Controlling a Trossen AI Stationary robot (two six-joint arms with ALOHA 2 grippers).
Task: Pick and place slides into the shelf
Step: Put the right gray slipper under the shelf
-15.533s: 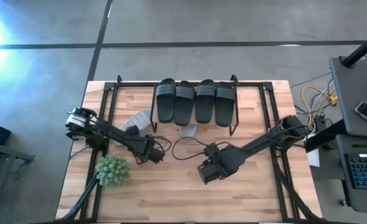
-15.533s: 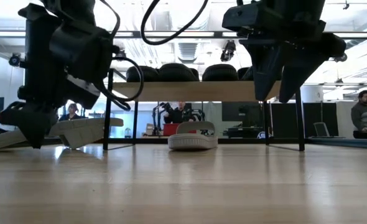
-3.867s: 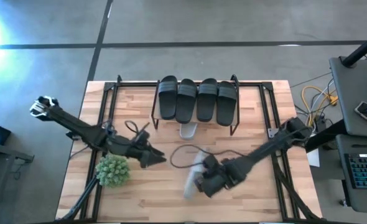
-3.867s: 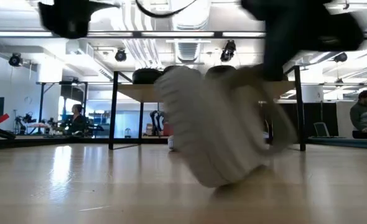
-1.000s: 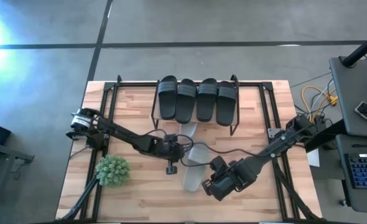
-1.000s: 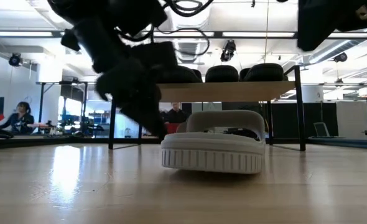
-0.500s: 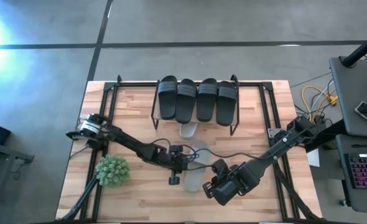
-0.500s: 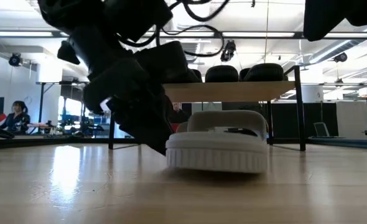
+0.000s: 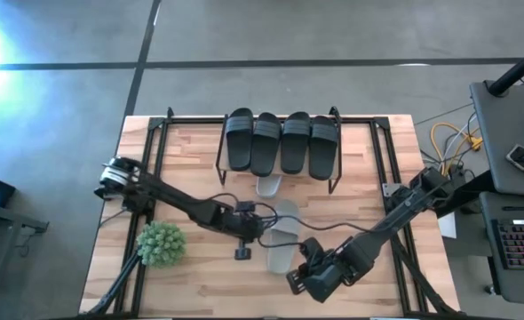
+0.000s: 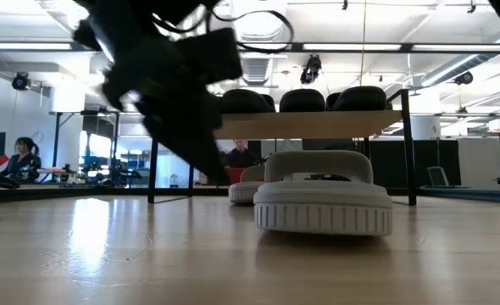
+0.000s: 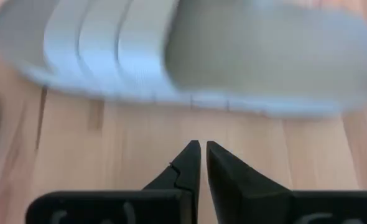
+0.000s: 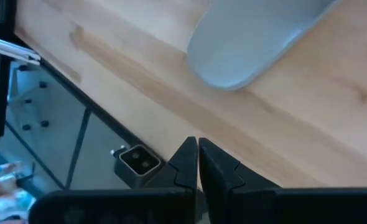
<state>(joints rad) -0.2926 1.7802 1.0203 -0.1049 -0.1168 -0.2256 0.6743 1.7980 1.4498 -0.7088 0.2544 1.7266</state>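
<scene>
Looking pretty far along here: four black slides (image 9: pixel 281 142) are sitting side by side on the top board of the shelf (image 9: pixel 335 174) near the table's (image 9: pixel 191 284) far edge, and one grey slide (image 9: pixel 267 185) is poking out from under that board on the lower level, heel toward the near edge. That's leaving one loose grey slide (image 9: pixel 282 235) lying flat on its sole around the middle of the table, just in front of the shelf, so I'm guessing it's the last one to go. Neither arm is holding it right now. The left gripper (image 11: pixel 200 154) is reaching in from the left edge, stretched low across the table, with its tips pinched together on nothing and pointing at the long side of that slide, very close but I can't tell if it's touching. The right gripper (image 12: pixel 196 152) is hanging near the near edge, arm running back toward the right edge, tips clenched and empty too, with the slide's rounded end just ahead of it. The little green plant (image 9: pixel 161 244) is sitting by the near-left corner, out of the way.
</scene>
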